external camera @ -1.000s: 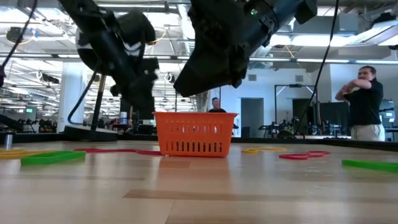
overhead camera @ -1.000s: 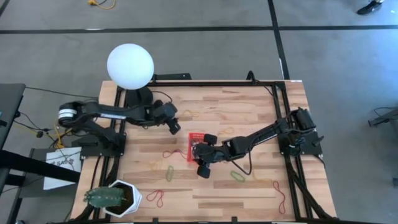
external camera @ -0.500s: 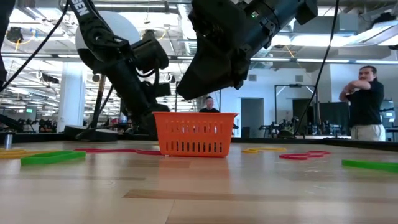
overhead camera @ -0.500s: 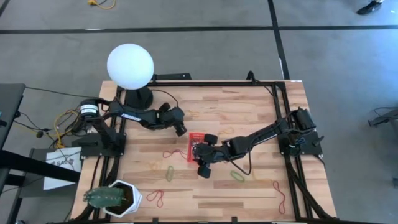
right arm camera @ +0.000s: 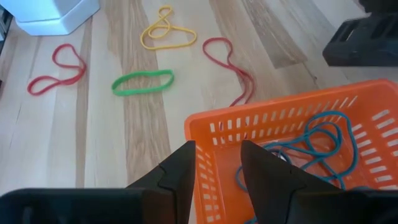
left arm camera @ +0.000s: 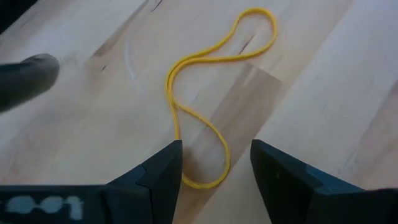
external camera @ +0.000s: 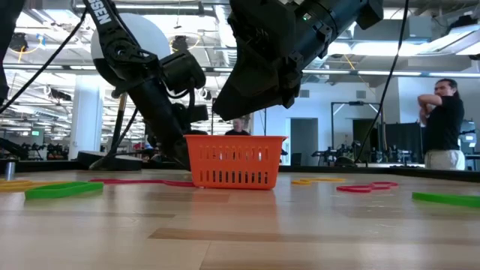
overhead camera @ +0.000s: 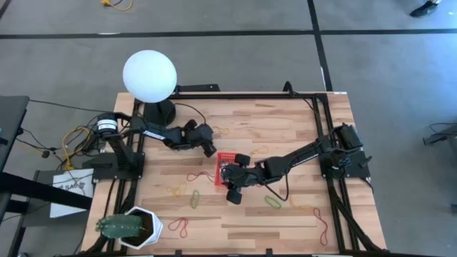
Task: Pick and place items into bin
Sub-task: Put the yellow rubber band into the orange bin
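Overhead, the red bin (overhead camera: 225, 168) sits mid-counter (overhead camera: 285, 118); the right gripper (overhead camera: 230, 173) hangs over its near edge, and the left gripper (overhead camera: 208, 148) is just up-left of the bin, low over the wood. Loose bands lie around: a red one (overhead camera: 196, 176) left of the bin, a green one (overhead camera: 193, 198) and a yellow one (overhead camera: 176, 190) further left, another red one (overhead camera: 178, 227) beside the white pot (overhead camera: 146, 227), a green one (overhead camera: 273, 202) right of the bin. A white globe lamp (overhead camera: 149, 76) stands at the far left corner. Low view: the bin (external camera: 235, 160) rests flat on the counter, the right arm's dark bulk is directly above it, the left arm comes down just behind its left side; a green band (external camera: 63, 190) lies flat at left; a person (external camera: 442, 124) stands in the room beyond. Left wrist view: fingers (left arm camera: 163, 177) spread apart, empty, straddling one end of a yellow band (left arm camera: 200, 113) lying on the wood. Right wrist view: fingers (right arm camera: 180, 175) parted, nothing between them, above the bin's corner (right arm camera: 249, 121); blue-green bands (right arm camera: 317, 149) already lie inside, with red, green and yellow bands on the counter beyond.
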Robot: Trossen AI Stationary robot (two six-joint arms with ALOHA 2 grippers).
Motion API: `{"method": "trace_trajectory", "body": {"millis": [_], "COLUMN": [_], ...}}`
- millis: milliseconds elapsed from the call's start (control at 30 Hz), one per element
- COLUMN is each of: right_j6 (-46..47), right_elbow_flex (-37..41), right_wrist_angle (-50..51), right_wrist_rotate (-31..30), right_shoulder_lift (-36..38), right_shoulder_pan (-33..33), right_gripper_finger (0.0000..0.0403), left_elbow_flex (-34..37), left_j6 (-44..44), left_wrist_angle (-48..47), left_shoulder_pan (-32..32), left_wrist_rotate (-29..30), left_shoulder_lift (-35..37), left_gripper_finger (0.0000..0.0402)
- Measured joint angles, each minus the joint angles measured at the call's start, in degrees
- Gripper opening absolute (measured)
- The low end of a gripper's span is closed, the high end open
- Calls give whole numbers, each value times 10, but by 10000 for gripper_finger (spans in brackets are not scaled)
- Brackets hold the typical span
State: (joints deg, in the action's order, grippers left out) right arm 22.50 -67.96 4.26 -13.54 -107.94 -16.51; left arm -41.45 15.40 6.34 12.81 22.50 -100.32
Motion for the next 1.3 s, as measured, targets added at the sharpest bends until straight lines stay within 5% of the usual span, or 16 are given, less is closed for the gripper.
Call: {"method": "trace_trajectory", "body": {"millis": [267, 567, 667, 1100, 1300], "right_j6": [0, 0, 0, 0, 0], "right_elbow_flex": [0, 0, 0, 0, 0], "right_wrist_angle": [0, 0, 0, 6, 0], "right_wrist_rotate": [1, 2, 2, 0, -2], "right_shoulder_lift": [0, 0, 0, 0, 0], "right_shoulder_pan": [0, -4, -4, -55, -74], "right_gripper_finger": [123, 122, 123, 121, 120], "left_elbow_flex": [0, 0, 1, 1, 1], "left_j6": [1, 1, -5, -24, -55], "left_wrist_angle": [7, 6, 0, -40, -89], "left_shoulder_pan": [11, 28, 18, -135, -151], "left_wrist_rotate": [8, -55, -68, -83, 76], "left_shoulder_lift": [-2, -1, 11, 282, 302], "left_gripper_finger": [164, 19, 8, 0, 2]}}
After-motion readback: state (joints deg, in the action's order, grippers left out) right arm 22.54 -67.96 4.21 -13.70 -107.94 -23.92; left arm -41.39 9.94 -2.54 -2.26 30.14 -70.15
